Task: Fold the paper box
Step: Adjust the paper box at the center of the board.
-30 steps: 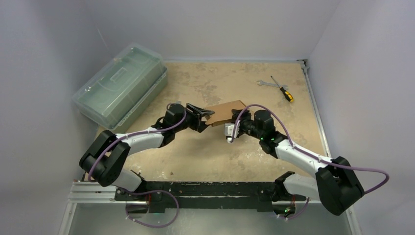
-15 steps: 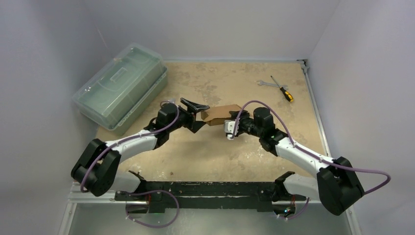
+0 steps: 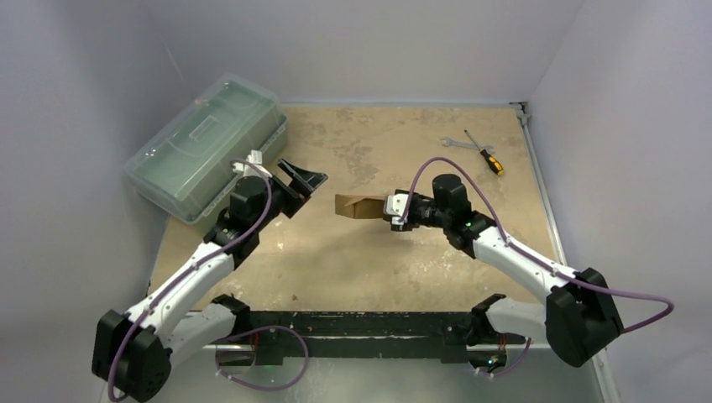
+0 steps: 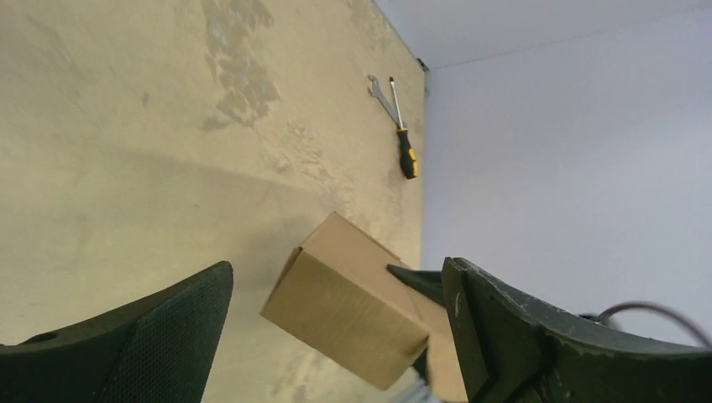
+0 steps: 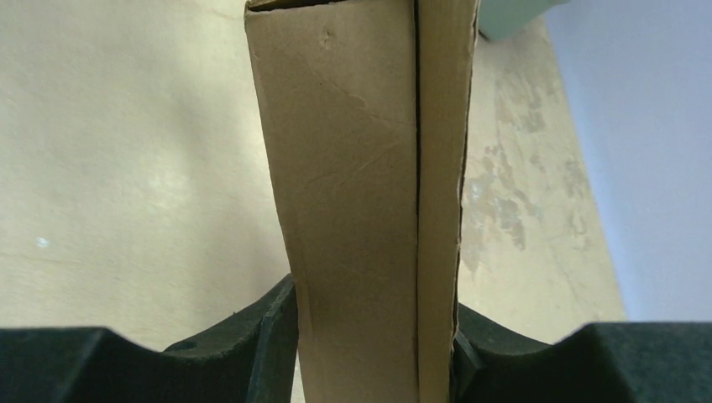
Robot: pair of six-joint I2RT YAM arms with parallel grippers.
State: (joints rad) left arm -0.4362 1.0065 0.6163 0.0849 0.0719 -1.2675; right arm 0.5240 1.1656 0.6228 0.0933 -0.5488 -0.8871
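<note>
The paper box (image 3: 357, 206) is a small brown carton held just above the middle of the table, its long side pointing left. My right gripper (image 3: 389, 207) is shut on its right end; in the right wrist view the fingers press both sides of the box (image 5: 361, 210) at the gripper (image 5: 374, 304). My left gripper (image 3: 302, 176) stands open up and to the left of the box, apart from it. The left wrist view has the box (image 4: 344, 306) beyond the wide jaws of the gripper (image 4: 336, 275), touching neither finger.
A large translucent green case (image 3: 206, 147) lies at the back left, close behind my left wrist. A screwdriver (image 3: 487, 156) and a wrench (image 3: 453, 142) lie at the back right. Walls close in the table on three sides.
My left gripper has let go of the box, opened wide and drawn back to the left toward the green case. The right gripper kept the box and turned it level.
</note>
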